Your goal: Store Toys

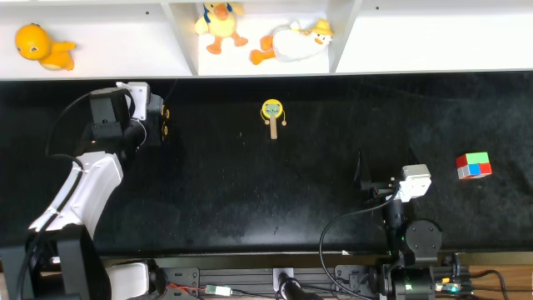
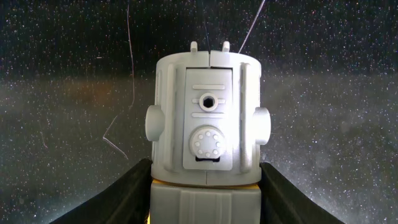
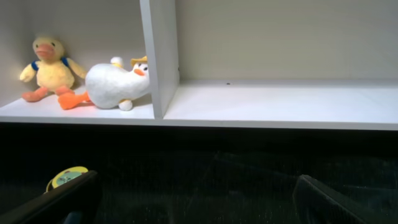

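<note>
1. Toy robot [image 2: 208, 124]: a white, barrel-shaped figure held in the left gripper [image 2: 205, 165] above the dark bench [image 2: 62, 93]. The fingers [image 2: 124, 196] are closed against its lower body, one on each side. In the top view this gripper sits in the upper left of the frame, just below the front edge of the shelf [image 1: 266, 73]. Judgement: this toy is in hand and not yet stored.
2. Toys already on the shelf:
   - an orange duck [image 1: 42, 46] lies in the left compartment;
   - a yellow duck [image 1: 221, 25] and a white goose [image 1: 291, 43] lie side by side in the middle compartment.
   Judgement: three toys count as stored.
3. Toys left on the bench:
   - a small yellow rattle [image 1: 272, 112] lies at the upper centre of the frame, near the shelf edge;
   - a coloured cube [image 1: 473, 165] sits at the right of the frame, well apart from the rattle.
4. Right gripper [image 3: 198, 180]: it is in the lower right part of the top view, between the rattle and the cube and touching neither. Its fingers [image 3: 56, 199] stand wide apart, hold nothing and face the shelf.
5. Progress, as a judgement: about half done, with three toys stored, one in hand and two waiting. What is left is to set the toy robot in a compartment, then collect and shelve the rattle and the cube.
</note>
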You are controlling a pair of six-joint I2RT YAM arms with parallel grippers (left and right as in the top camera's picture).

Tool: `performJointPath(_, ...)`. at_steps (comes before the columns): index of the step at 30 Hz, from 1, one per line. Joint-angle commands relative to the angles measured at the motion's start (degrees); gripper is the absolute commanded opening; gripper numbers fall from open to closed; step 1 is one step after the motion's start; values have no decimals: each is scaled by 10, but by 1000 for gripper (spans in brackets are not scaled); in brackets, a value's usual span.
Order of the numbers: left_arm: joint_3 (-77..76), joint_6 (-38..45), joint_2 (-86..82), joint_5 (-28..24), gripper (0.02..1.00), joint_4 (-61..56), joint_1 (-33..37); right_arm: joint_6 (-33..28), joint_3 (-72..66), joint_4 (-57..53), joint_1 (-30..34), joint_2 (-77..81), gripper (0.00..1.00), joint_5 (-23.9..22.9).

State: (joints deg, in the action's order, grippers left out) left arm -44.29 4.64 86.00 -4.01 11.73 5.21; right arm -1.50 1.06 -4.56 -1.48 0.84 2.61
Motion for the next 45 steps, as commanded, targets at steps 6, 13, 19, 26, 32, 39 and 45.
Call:
performJointPath(6,5,0,-63,8,329,36,-1,2,-8,3,4,-6,996,3)
performJointPath(13,3,-2,-164,7,327,70,-2,2,-8,3,4,-6,996,3)
performJointPath(19,-47,-2,-146,7,321,68,-2,2,-8,3,4,-6,996,3)
performJointPath(26,-163,-2,-45,6,314,69,-2,2,-8,3,4,-6,996,3)
performJointPath(32,-273,-2,67,-10,308,81,-2,2,-8,3,4,-6,996,3)
performJointPath(39,-342,-2,149,-10,310,85,-2,2,-8,3,4,-6,996,3)
performJointPath(45,-343,-2,162,-10,996,75,-1,2,-8,3,4,-6,1000,3)
